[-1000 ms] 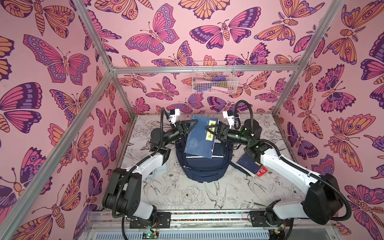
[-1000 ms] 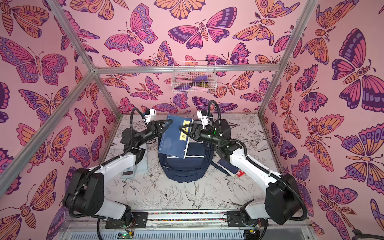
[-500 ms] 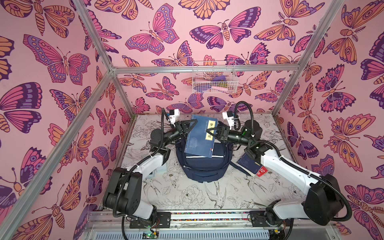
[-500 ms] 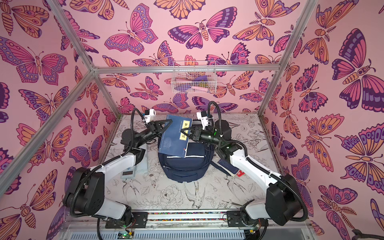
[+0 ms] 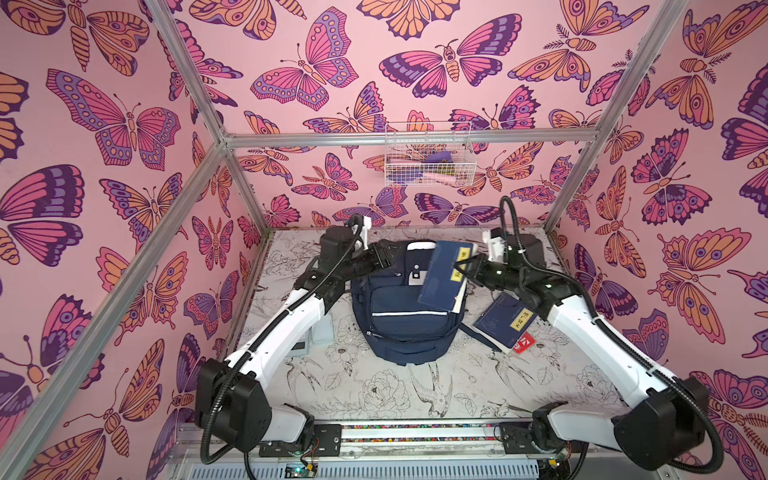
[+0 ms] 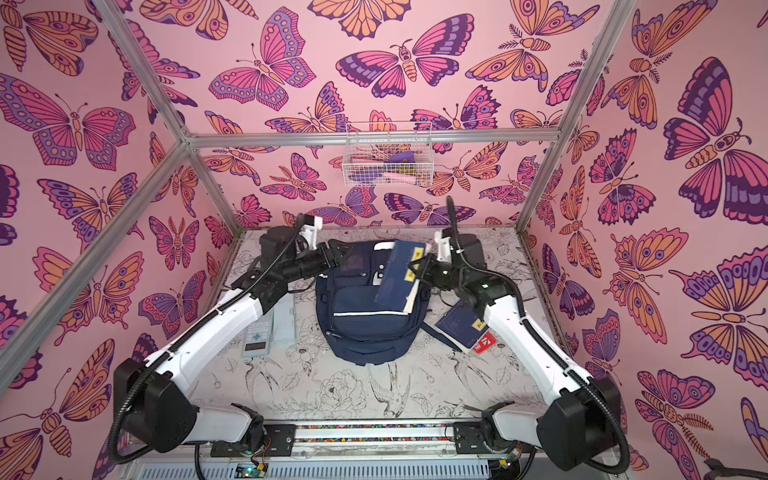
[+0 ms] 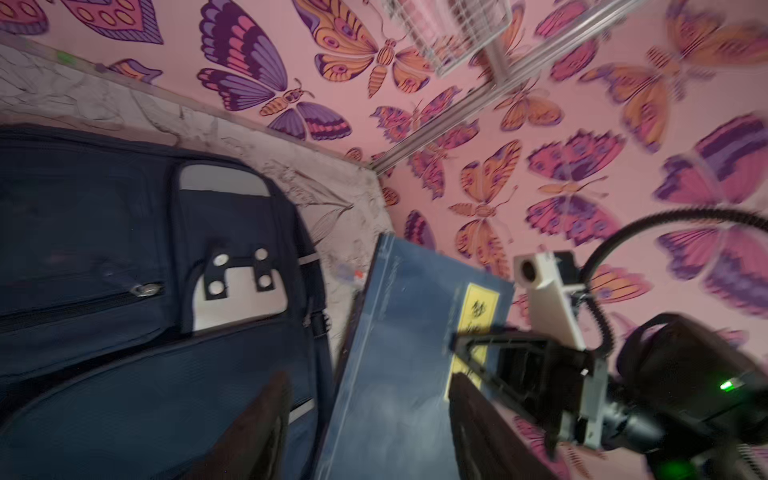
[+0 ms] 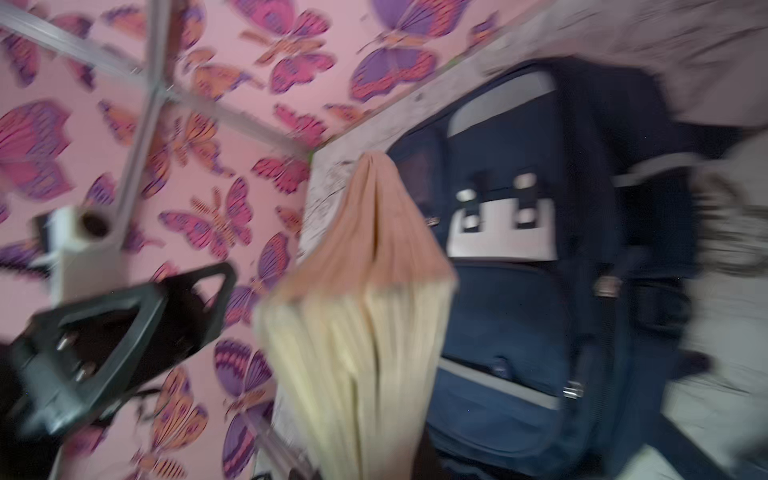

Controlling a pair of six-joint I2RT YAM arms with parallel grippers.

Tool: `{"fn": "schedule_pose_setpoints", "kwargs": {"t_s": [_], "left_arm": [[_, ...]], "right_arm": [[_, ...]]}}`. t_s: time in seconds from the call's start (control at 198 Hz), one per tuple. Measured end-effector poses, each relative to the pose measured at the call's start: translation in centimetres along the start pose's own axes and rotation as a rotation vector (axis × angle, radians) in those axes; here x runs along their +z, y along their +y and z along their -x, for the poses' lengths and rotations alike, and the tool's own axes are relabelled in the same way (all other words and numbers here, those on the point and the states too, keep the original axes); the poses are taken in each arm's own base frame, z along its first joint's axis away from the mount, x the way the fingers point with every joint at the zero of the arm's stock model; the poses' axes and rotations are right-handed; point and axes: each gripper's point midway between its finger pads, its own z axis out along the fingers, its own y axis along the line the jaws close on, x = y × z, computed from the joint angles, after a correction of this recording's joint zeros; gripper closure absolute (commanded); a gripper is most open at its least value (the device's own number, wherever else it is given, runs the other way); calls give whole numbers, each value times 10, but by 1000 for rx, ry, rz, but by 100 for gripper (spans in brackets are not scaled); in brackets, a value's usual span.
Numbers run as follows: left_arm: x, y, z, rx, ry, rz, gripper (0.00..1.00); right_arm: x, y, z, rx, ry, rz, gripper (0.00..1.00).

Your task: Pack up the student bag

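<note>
We find the student bag [image 5: 409, 328] on the middle of the surface [image 5: 395, 395] near the back wall, a tilted notebook [image 5: 442, 276] over its far right part, the right pincer [image 5: 462, 266] at that notebook's right edge, a second notebook [image 5: 500, 322] flat just right of the bag, a calculator [image 6: 257, 334] left of it, and a wire basket [image 5: 428, 158] on the wall behind.

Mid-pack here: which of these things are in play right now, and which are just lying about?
In play: student bag; blue notebook clamped in right gripper over it; left gripper, open near the bag's top.
Lying about (perhaps packed later): second notebook, red card, calculator, wall basket.
</note>
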Motion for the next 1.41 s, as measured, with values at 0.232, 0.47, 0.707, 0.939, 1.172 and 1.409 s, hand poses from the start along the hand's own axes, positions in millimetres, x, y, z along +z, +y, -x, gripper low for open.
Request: {"fn": "schedule_pose_setpoints", "kwargs": {"t_s": [0.232,0.47,0.707,0.939,1.172,1.409], "left_arm": [[33,38,-116,351,363,273,20],[55,55,-199,732,650,391,18],[59,60,-210,873,717,415,18],[79,79,-218,927,766,467,14],[83,82,-226,957,800,443,28],[100,84,-220,1030,779,505,99]], "right_arm": [[-39,-126,9,267,-85,-319,100],[-40,-150,-15,350,-24,-378,100],[-39,-147,-17,367,-13,-361,100],[-40,-146,-17,375,-9,-349,100],[-42,-148,-15,386,-14,-348,100],[-41,-146,-16,392,-5,-333,100]]}}
